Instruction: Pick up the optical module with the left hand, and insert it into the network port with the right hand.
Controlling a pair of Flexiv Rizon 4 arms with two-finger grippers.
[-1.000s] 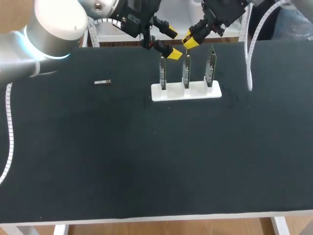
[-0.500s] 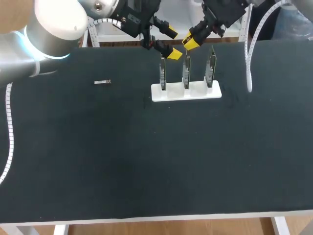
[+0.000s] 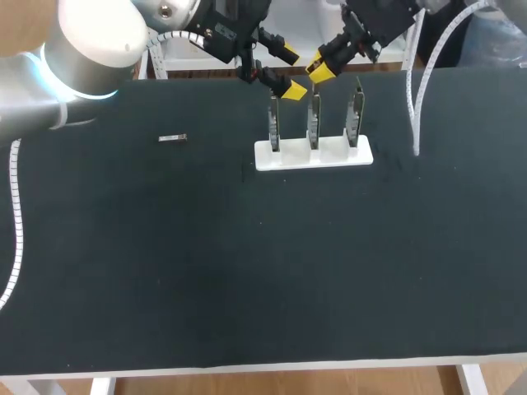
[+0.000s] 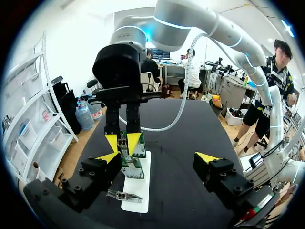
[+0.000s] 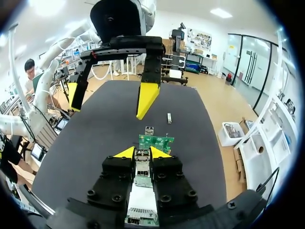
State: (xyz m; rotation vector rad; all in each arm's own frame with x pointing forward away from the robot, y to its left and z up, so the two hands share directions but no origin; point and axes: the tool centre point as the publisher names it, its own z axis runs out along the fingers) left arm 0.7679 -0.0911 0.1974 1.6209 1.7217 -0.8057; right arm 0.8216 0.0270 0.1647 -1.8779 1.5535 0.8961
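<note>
Head view: the optical module [image 3: 172,138] lies on the black table [image 3: 247,263], well apart from the white holder [image 3: 290,156] and its three boards [image 3: 314,119]. The left gripper [image 3: 288,73] hangs wide open above them, with the right gripper [image 3: 319,68] beside it. Left wrist view: the left gripper [image 4: 157,160] is spread wide, and the right gripper [image 4: 123,142] is ahead, over the boards [image 4: 133,164]. Right wrist view: the module [image 5: 169,118] lies beyond the boards [image 5: 156,142]. Whether the right gripper [image 5: 142,152] grips anything, I cannot tell.

"What sort of place is this?"

"A robotics lab doing electronics work. Two robot arms, the left arm [image 3: 90,41] and the right arm [image 3: 387,16], reach over a black-covered desk [image 3: 247,271]."

"And the electronics?"

"A white holder [image 3: 313,155] on the desk keeps three bare circuit boards [image 3: 355,111] standing upright in a row."
</note>
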